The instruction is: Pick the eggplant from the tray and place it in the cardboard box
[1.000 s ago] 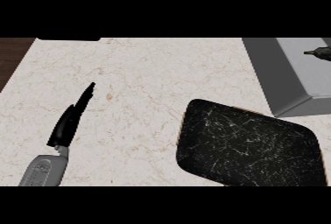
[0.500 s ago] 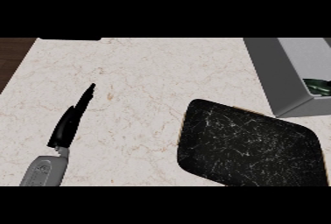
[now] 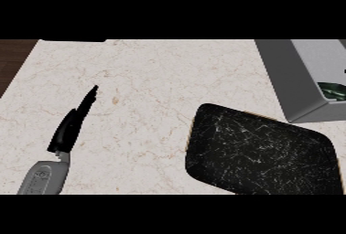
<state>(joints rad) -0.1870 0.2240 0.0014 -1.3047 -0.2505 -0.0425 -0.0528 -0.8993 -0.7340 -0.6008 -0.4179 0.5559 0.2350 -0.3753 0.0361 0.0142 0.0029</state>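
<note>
The black tray (image 3: 260,151) lies at the lower right with nothing on it. Past it at the upper right stands the box (image 3: 297,77), which looks grey here. Inside the box, at the view's right edge, shows a small dark, green-tinged piece (image 3: 332,90) that appears to be part of the eggplant; the rest is cut off. My left hand (image 3: 71,128) rests at the lower left, seen edge-on, fingers straight and holding nothing, far from tray and box. My right hand does not show.
The pale marble counter (image 3: 148,82) stretches between my left hand and the tray. A dark wooden strip (image 3: 12,57) borders the counter at the upper left. The box's near wall (image 3: 317,112) almost meets the tray's far corner.
A dark shape at the box's upper right edge one second ago is gone. The dark green piece appeared lower inside the box and has stayed there. My left hand has not moved.
</note>
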